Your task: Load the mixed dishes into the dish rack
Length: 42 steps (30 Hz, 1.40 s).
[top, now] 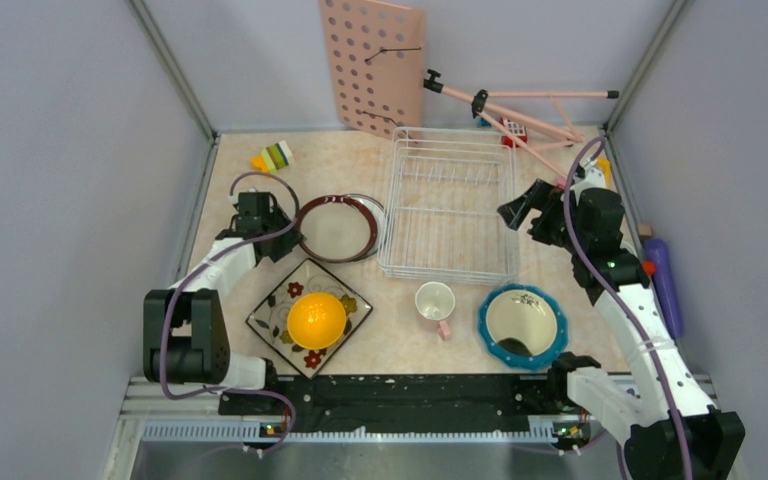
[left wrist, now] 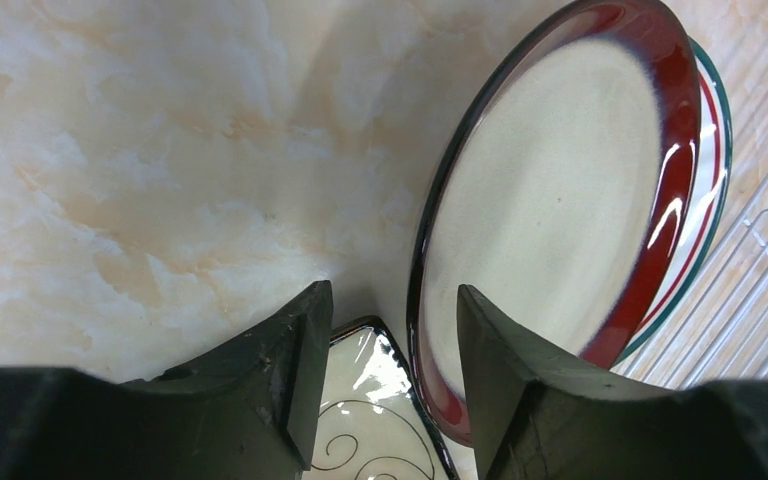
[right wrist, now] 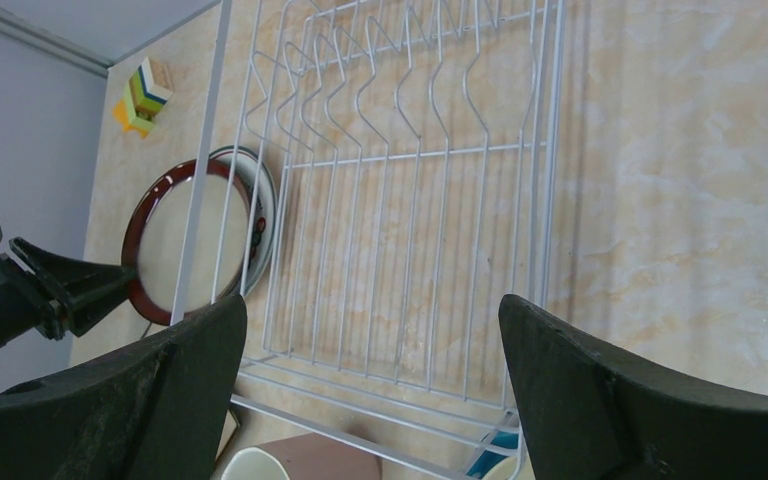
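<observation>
Grasp stage, first dish. Left tool (left wrist: 390,300) spread open astride near rim of brown-rimmed round plate (top: 335,228), apparently not yet pinching; plate lying just left of dish rack (top: 448,274). Next: close, lift, tip upright between prongs. Right tool (top: 520,205) released, empty, above rack's right edge. Beige marbled surface (top: 545,262); grey walls, pink pegboard (top: 372,65) behind.
</observation>
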### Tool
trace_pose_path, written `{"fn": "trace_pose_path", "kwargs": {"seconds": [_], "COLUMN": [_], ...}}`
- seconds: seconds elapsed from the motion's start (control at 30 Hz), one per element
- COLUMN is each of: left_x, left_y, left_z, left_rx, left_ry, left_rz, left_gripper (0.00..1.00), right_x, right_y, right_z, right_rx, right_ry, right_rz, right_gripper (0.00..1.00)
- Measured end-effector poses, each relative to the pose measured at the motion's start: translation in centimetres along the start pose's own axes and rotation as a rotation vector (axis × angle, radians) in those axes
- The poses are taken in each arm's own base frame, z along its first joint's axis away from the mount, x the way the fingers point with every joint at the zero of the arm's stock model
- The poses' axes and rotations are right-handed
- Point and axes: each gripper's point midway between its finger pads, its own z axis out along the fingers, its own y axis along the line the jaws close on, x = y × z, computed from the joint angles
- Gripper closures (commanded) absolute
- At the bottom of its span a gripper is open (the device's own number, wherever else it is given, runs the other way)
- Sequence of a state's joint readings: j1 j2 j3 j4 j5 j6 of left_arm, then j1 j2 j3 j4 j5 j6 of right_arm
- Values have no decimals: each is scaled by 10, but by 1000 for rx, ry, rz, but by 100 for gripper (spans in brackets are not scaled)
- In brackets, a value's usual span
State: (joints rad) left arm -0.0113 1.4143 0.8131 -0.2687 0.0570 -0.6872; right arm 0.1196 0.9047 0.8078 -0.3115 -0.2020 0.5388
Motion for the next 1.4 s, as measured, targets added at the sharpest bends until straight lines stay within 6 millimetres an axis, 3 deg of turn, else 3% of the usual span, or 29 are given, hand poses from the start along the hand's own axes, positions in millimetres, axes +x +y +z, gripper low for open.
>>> {"fn": "trace_pose_path", "kwargs": {"seconds": [0.27, 0.3, 0.4, 0.57, 0.77, 0.93, 1.23, 1.4], "left_x": [9, 12, 15, 3, -6, -9, -23, -30], "left_y": [-3, -3, -7, -22, -7, -11, -49, -62], "left_z": [13, 16, 20, 11, -25, -54, -121, -156], "left_rx": [26, 27, 45, 99, 31, 55, 274, 369], "left_ry": [50, 65, 81, 35, -37, -70, -183, -257], "left_rz": [-1, -10, -33, -47, -24, -18, -13, -3], "left_gripper": [48, 54, 100, 100, 100, 100, 100, 100], "right_x": [0, 0, 0, 2, 2, 1, 1, 14], "right_y": [0, 0, 1, 1, 6, 15, 52, 87], "right_z": [0, 0, 0, -2, -4, -3, 2, 2], "right_rx": [-2, -2, -3, -7, -28, -69, -223, -335], "right_ry": [1, 1, 2, 7, 10, 21, 51, 90], "right_rz": [0, 0, 0, 1, 3, 17, 29, -16], "right_gripper": [5, 5, 5, 6, 9, 9, 9, 9]}}
